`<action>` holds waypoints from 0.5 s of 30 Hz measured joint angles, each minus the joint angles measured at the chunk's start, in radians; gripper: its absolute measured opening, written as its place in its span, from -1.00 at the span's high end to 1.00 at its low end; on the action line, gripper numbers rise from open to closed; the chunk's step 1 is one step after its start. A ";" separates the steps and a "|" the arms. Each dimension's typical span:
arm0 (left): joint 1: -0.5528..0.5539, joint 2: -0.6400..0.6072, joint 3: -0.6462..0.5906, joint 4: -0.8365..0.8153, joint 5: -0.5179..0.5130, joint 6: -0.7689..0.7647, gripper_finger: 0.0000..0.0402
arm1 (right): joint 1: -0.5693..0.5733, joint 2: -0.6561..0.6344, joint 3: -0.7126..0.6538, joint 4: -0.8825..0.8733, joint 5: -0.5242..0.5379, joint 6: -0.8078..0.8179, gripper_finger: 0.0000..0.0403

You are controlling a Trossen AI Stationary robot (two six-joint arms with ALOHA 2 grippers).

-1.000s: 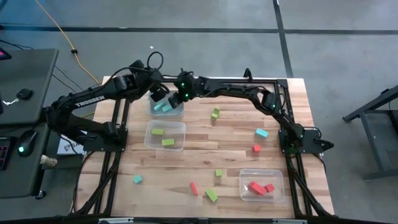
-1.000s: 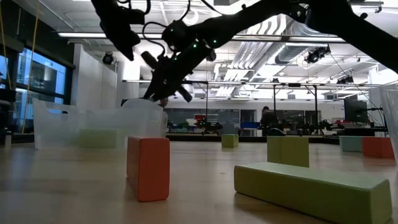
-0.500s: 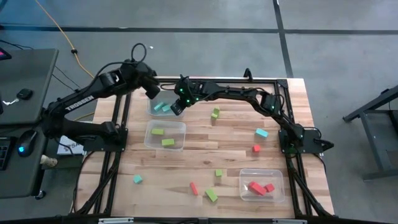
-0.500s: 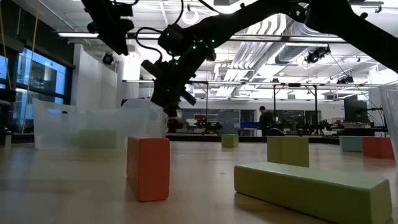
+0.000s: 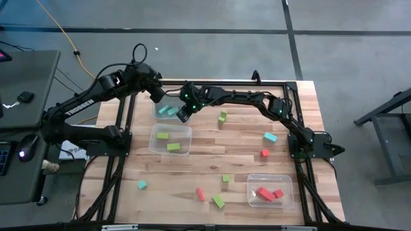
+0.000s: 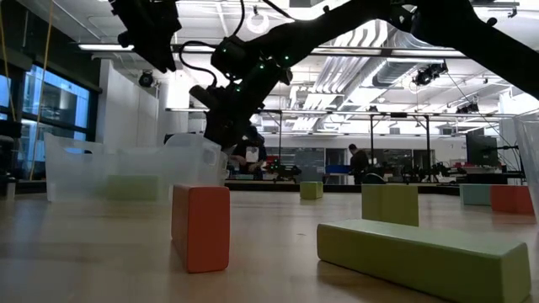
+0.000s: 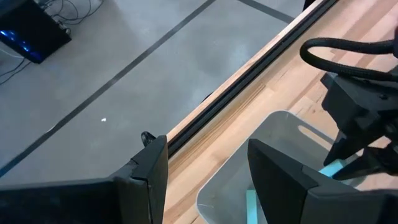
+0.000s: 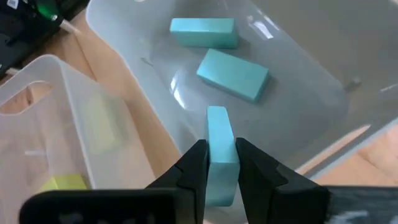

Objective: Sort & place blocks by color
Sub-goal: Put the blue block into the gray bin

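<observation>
We have the wooden table (image 5: 244, 138) carrying three clear bins: the far bin (image 5: 168, 114) with cyan blocks, the middle bin (image 5: 182, 133) with lime green ones, and the near right bin (image 5: 288, 183) with red-orange ones. Our right arm reaches across the table so that the right gripper (image 5: 182, 114) hangs over the far bin's inner edge, its fingers pinched on a cyan bar (image 8: 221, 155). In the right wrist view that bar stands end-on between the fingers, its long axis pointing down into the bin, where two cyan blocks (image 8: 231, 73) already lie on the floor directly ahead of it. So the drop spot sits straight below the held bar, and we judge that releasing here would land it in the right colour group. Our left gripper (image 7: 205, 168) hovers over the far bin's outer corner, fingers spread and holding nothing. Loose pieces remain scattered: a cyan block (image 5: 270, 136), a small red-orange cube (image 5: 264, 153) and a lime green bar (image 5: 219, 201) nearer the front.
</observation>
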 joint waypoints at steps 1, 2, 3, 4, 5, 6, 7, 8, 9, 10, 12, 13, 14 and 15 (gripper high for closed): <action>0.000 0.000 0.000 0.000 0.000 0.000 0.15 | 0.003 0.000 0.000 0.000 0.004 -0.001 0.69; 0.000 0.000 0.000 0.000 0.000 0.000 0.15 | 0.005 0.000 0.000 0.001 0.012 -0.001 0.69; 0.000 0.000 0.000 0.000 0.000 0.000 0.15 | 0.007 0.000 0.000 0.003 0.015 -0.002 0.69; 0.000 0.000 0.000 0.000 0.000 0.000 0.15 | 0.008 0.000 0.000 0.003 0.016 -0.002 0.69; 0.000 0.000 0.000 0.000 0.000 0.000 0.15 | 0.008 0.000 0.000 0.004 0.016 -0.001 0.69; 0.000 0.000 0.000 0.000 0.000 0.000 0.15 | 0.008 0.000 0.000 0.005 0.016 -0.002 0.69; 0.000 0.000 0.000 0.000 0.000 0.000 0.15 | 0.008 0.000 0.000 0.006 0.016 -0.002 0.69; 0.000 0.000 0.000 0.000 0.000 0.000 0.15 | 0.008 0.000 0.000 0.007 0.016 -0.003 0.68; 0.000 0.000 0.000 0.000 0.000 0.000 0.15 | 0.008 0.000 0.000 0.007 0.016 -0.003 0.68; 0.000 0.000 0.000 0.000 0.000 0.000 0.15 | 0.007 0.000 0.000 0.007 0.016 -0.002 0.68; 0.000 0.000 0.000 0.000 0.000 0.000 0.15 | 0.004 0.000 0.000 0.012 0.013 -0.002 0.65; 0.000 0.000 0.000 0.000 0.000 0.000 0.15 | 0.004 0.000 0.000 0.016 0.007 0.001 0.62; 0.000 0.000 0.000 0.000 0.000 0.000 0.15 | 0.002 0.000 0.000 0.019 0.003 0.004 0.58; 0.000 0.000 0.000 0.000 0.000 0.000 0.15 | 0.000 0.000 0.000 0.022 -0.001 0.008 0.53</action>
